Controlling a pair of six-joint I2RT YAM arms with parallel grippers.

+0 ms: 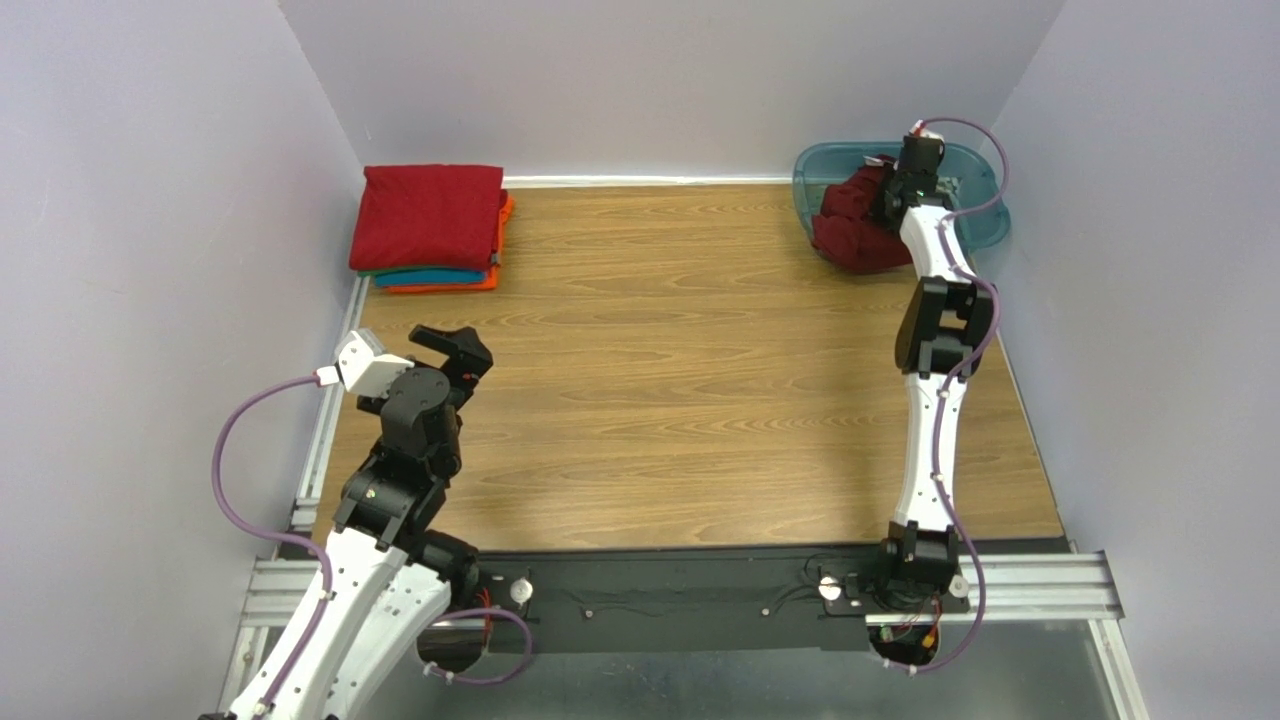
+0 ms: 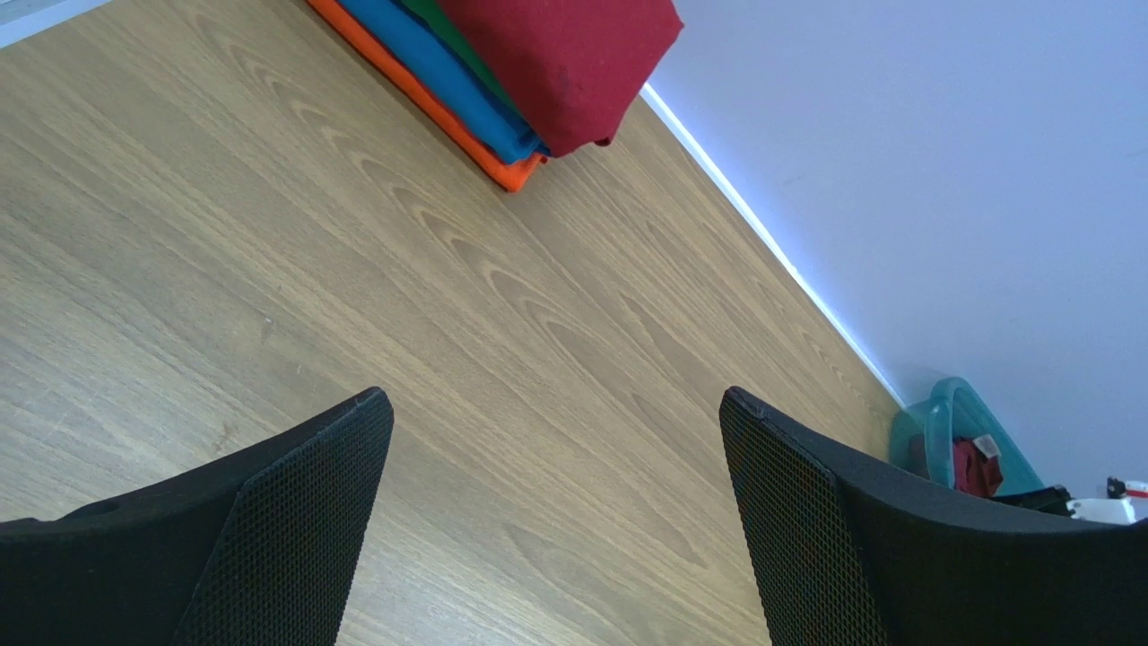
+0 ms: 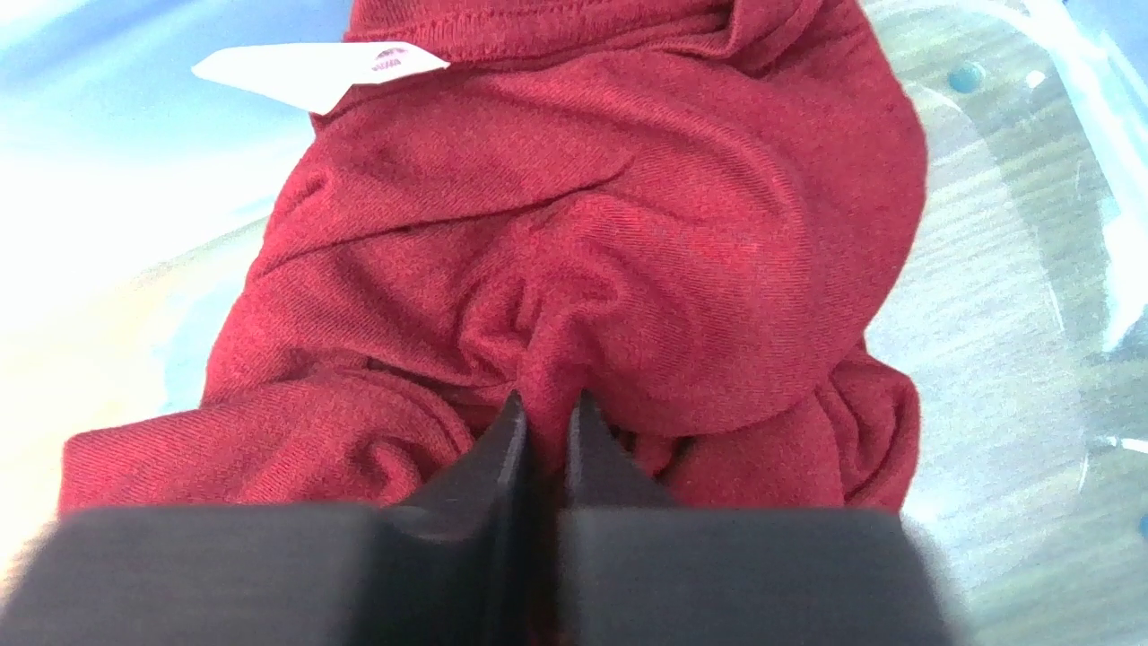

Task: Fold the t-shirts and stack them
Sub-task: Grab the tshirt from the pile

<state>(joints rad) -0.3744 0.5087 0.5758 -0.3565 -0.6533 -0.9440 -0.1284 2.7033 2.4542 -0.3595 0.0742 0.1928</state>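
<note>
Right wrist view: the right tool (image 3: 546, 404) pinches a fold of the crumpled dark maroon cloth t-shirt (image 3: 607, 202), lying inside the translucent teal plastic tub (image 3: 1024, 269) at the far right corner of the wooden desk (image 1: 691, 375). The stack of folded red, teal and orange cloth t-shirts (image 1: 431, 225) sits in the far left corner. The left tool (image 2: 553, 404) hangs spread wide above the desk, well apart from this stack.
</note>
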